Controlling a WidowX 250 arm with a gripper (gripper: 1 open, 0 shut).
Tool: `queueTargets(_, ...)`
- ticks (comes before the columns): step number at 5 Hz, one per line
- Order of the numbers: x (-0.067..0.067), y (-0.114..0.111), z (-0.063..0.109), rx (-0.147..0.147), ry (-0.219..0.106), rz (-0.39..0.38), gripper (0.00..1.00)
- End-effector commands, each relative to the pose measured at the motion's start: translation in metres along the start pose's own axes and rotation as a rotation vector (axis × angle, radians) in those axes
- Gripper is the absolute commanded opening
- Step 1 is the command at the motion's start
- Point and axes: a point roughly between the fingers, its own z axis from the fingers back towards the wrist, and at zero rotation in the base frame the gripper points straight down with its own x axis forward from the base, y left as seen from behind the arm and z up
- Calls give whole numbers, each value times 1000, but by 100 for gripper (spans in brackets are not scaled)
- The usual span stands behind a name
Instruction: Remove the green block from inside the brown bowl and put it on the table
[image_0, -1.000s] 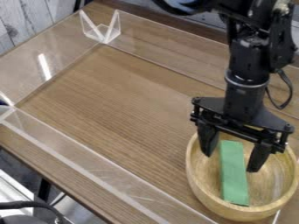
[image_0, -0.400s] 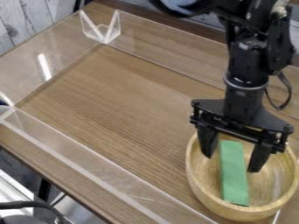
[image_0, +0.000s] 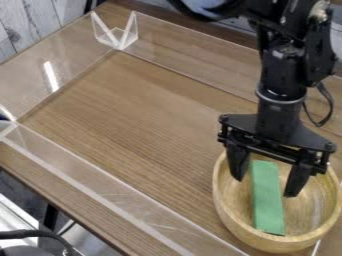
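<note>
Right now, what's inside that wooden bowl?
A green block lies flat in the brown bowl, with the open gripper over its upper end.

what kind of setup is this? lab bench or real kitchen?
Most likely a lab test bench. The wood-grain table is fenced by low clear acrylic walls, and one black robot arm's open gripper hangs over a wooden bowl holding only a green block.
</note>
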Motion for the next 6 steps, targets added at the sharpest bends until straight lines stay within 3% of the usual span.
queueTargets(1, 4, -3, 15, -30, -57, 2, 100)
queueTargets(4, 7, -3, 10, -26, -58, 11, 100)
queueTargets(5, 8, -2, 7, -24, -57, 16, 0)
queueTargets(6, 9, -1, 13, -30, -65, 17, 0)
